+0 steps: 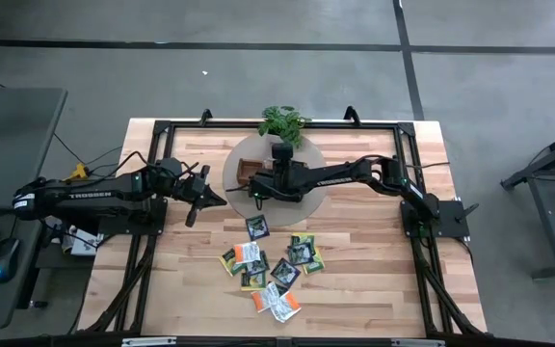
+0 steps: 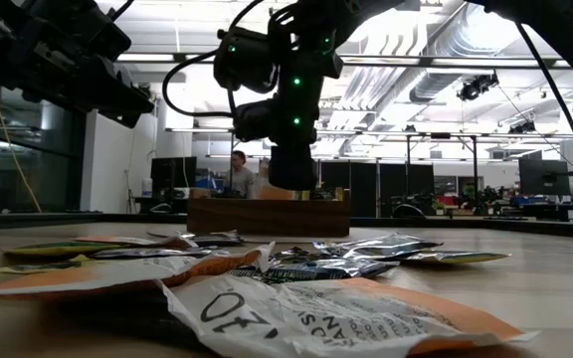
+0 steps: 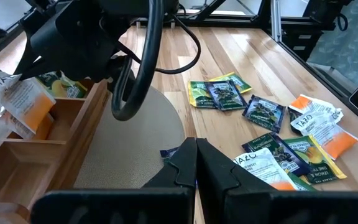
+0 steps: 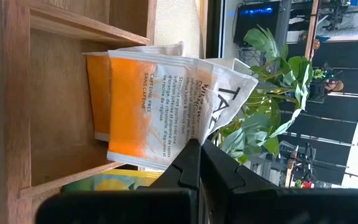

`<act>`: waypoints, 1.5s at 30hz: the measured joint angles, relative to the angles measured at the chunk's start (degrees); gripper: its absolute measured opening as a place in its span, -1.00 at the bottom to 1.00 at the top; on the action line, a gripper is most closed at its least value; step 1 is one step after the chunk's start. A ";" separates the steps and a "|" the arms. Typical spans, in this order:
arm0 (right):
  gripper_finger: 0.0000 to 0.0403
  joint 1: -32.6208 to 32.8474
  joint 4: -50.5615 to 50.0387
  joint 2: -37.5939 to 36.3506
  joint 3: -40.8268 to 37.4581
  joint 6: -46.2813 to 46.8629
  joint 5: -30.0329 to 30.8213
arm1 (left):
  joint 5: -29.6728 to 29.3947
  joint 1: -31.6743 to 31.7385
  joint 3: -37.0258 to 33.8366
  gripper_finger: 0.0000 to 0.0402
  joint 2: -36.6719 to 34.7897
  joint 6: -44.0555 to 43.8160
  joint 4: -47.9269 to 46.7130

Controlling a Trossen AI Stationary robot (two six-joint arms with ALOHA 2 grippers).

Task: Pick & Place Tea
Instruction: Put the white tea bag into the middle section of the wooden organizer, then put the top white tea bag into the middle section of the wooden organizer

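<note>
Several tea sachets [image 1: 268,270] in orange, yellow-green, dark and white lie loose on the table's near half, also in the left wrist view [image 3: 272,124] and the low view [image 2: 316,308]. The wooden tray [image 1: 247,172] sits on a round mat [image 1: 321,198]. My right gripper [image 1: 258,186] hangs over the tray, shut on an orange-and-white sachet [image 4: 160,106]. A second orange sachet [image 4: 95,93] stands behind it, and a yellow-green one [image 4: 104,185] is in the neighbouring compartment. My left gripper [image 1: 210,200] hovers shut at the mat's left edge. My right gripper [image 4: 201,149] pinches the orange-and-white sachet between its two fingers at the sachet's edge [image 4: 174,157], near a corner that the fingers hide. The fingers come in at a slant, more sideways than down. The sachet stands on edge inside a tray compartment [image 4: 55,124], in front of the other orange sachet.
A small potted plant [image 1: 282,123] stands just beyond the tray at the table's far edge. One dark sachet [image 1: 256,226] lies apart, near the mat's near edge. Bare wood lies left and right of the pile. A person stands far off in the room [image 2: 237,171].
</note>
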 joint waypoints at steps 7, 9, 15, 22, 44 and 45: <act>-1.00 0.23 0.00 0.00 0.00 -0.02 -2.71 | 0.00 0.00 -0.01 -1.00 -0.01 0.00 0.00; -1.00 0.26 0.00 0.00 0.00 -0.02 -3.03 | 0.00 0.00 -0.01 -1.00 0.01 0.00 0.00; -1.00 0.26 0.02 0.00 0.00 -0.04 -2.91 | 0.00 0.00 -0.01 -1.00 -0.01 0.00 0.00; -0.99 0.26 0.00 0.00 0.00 -0.68 -4.12 | 0.00 0.00 -0.01 -1.00 -0.01 0.00 0.00; -0.60 0.38 0.07 -0.02 0.00 -0.70 -3.96 | 0.00 0.00 0.01 -1.00 -0.01 0.00 0.00; -0.60 0.44 0.17 -0.02 0.00 -0.70 -3.67 | 0.00 0.00 -0.01 -1.00 -0.01 0.00 0.00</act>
